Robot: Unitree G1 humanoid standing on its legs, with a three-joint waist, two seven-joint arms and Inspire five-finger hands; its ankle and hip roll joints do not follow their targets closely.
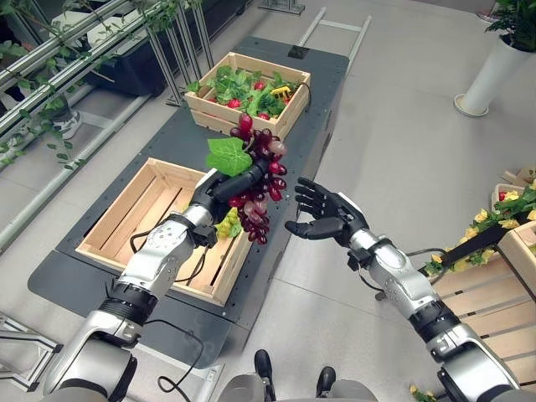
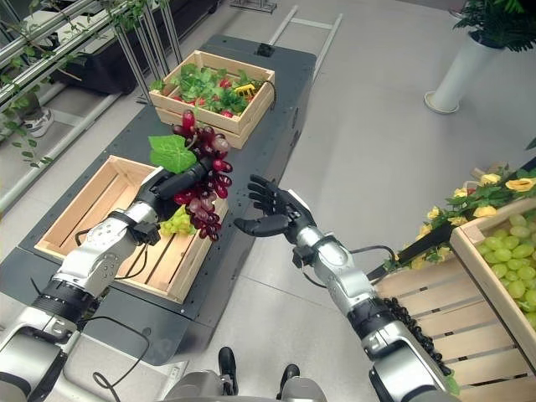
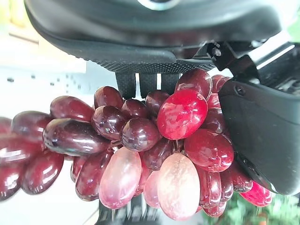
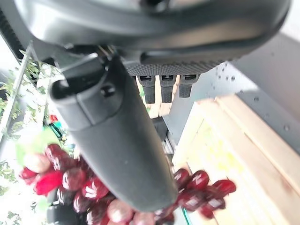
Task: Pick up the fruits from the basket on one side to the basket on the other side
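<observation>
1. The left hand [image 1: 219, 186] has its fingers clamped round a bunch of red grapes [image 1: 258, 180], held in the air above the near wooden crate [image 1: 126, 224], at the crate's 2 o'clock corner.
2. The right hand [image 1: 328, 216] waits just beside the bunch at its 3 o'clock, fingers spread apart, palm toward the fruit.
3. This looks like a handover mid-carry.
4. The next move calls for the right hand to close after the left lets go, then swing toward the crate of green grapes [image 2: 512, 260] at 4 o'clock.

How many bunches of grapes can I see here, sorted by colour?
Red grapes: 1, held in the left hand
Green grapes: 2, one in the near crate, one in the right-side crate
Black grapes: 1, in the slatted crate on the right
Total: 4
</observation>
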